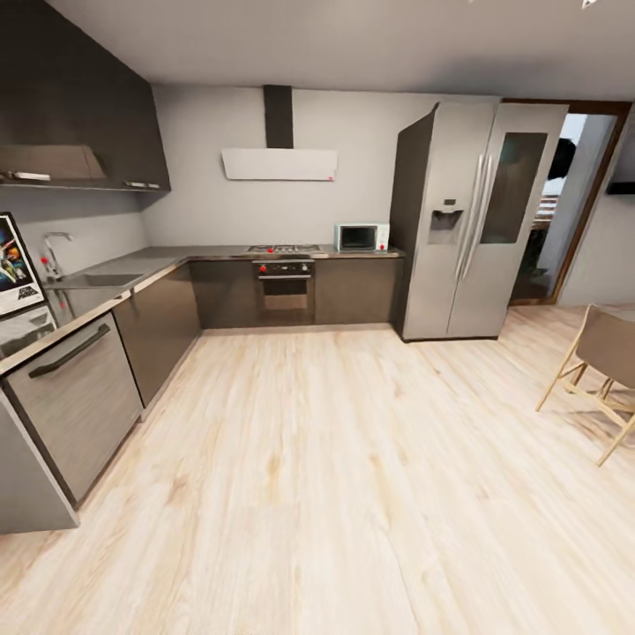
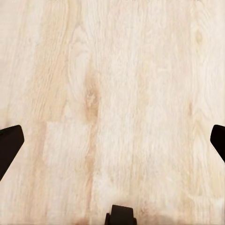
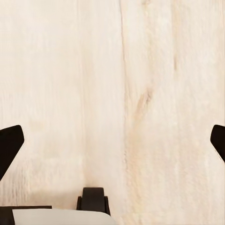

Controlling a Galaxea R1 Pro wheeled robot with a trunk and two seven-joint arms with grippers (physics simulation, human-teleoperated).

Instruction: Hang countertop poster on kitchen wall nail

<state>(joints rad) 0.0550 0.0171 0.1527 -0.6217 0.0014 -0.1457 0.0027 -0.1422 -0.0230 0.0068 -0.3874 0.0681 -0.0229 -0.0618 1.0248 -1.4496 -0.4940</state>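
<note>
Approach step judged in hand: the poster point(image 1: 18, 265) is seen propped on the kitchen countertop point(image 1: 132, 262) beside the tap point(image 1: 53, 251). Left gripper point(image 2: 112, 136) and right gripper point(image 3: 112, 136) are held spread, empty, over floor point(image 1: 335, 494). Base travel toward the tap is called for.

You can make out only one piece of lettering: a black logo at the bottom of the poster point(image 1: 18, 265), which stands at the left end of the tabletop point(image 1: 132, 263), against the wall beside the tap. It looks like "STAR WARS", but it is too small and blurred to read with certainty. No other text or brand is legible to you.
</note>
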